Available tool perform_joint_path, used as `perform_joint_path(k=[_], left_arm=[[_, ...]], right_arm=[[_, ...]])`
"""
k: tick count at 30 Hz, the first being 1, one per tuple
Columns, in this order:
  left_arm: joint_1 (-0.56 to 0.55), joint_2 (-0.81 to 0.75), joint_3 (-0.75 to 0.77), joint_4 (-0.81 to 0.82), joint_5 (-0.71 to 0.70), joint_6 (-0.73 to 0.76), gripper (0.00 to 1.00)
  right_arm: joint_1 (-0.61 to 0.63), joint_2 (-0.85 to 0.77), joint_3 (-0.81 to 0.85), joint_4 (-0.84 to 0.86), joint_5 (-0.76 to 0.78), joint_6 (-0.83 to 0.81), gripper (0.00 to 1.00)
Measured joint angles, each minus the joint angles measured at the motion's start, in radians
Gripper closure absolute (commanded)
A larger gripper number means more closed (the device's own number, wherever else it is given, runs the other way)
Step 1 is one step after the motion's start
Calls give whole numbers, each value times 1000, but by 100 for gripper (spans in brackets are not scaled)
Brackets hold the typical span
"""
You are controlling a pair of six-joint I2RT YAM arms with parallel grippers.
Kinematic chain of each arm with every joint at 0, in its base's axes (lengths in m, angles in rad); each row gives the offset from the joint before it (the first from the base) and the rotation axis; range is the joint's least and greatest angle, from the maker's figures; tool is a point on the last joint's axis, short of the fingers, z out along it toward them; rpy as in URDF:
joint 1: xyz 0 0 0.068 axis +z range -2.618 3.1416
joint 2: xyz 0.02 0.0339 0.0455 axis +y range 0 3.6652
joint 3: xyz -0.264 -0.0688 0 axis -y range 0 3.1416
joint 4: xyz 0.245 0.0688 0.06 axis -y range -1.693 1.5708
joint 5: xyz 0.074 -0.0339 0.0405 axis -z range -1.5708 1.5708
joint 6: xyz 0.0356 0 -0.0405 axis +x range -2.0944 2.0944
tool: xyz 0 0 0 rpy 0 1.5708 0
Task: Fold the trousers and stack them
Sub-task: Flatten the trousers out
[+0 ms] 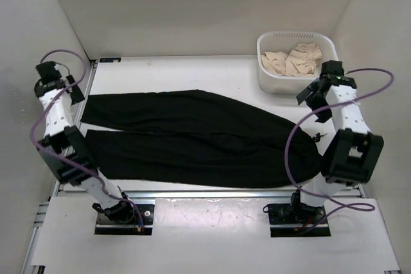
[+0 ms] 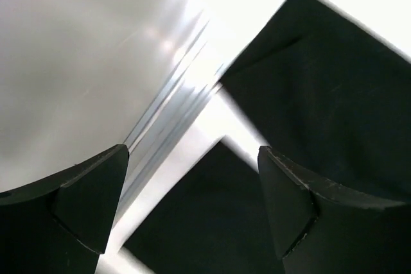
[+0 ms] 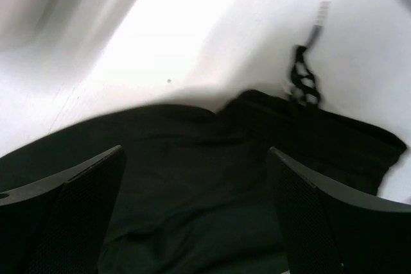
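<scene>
The left pincer (image 2: 192, 184) has its fingers apart and holds nothing. It is poised over the cuff end of the black trousers (image 1: 192, 133), and its wrist view looks down on the strip of white counter (image 1: 192, 68) between the two leg ends. The right pincer (image 3: 196, 190) is also spread and empty. It sits over the waistband, where the drawstring (image 3: 303, 78) trails onto bare counter.

The trousers lie flat and unfolded. Their long axis runs left to right across the counter, with the cuffs by the left arm and the waist by the right. The legs lie side by side, one farther from the arm bases and one nearer, with a narrow gap widening toward the cuffs.

Each arm is nearest its own end, so a first fold of leg onto leg would likely need both: the left taking a cuff, the right the matching waist corner. A white basket (image 1: 263, 62) of beige clothes stands beyond the right pincer.
</scene>
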Motion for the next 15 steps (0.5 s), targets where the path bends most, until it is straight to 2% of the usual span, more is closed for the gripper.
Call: perform_joint_path(k=[4,8,9,11,12,15], left_arm=[[-85,217,134,5,6,0,8],[-146,441,146,-6,-2,0,9],[-156,485,146,-11,9,-11,13],[-159,478,168,6,-20,-1,14],[-159,473,165,8,-26,0,15],[-159,460,119,5,-30,-1,31]], right_arm=[[29,161,22,43,-24,31,7],[35,273,23,72,-45,64,9],[37,294,23,78,-50,75,10],[43,326,23,93,-62,90,11],[49,338,23,97,-68,99,17],[62,371,23,111,-87,111,39]])
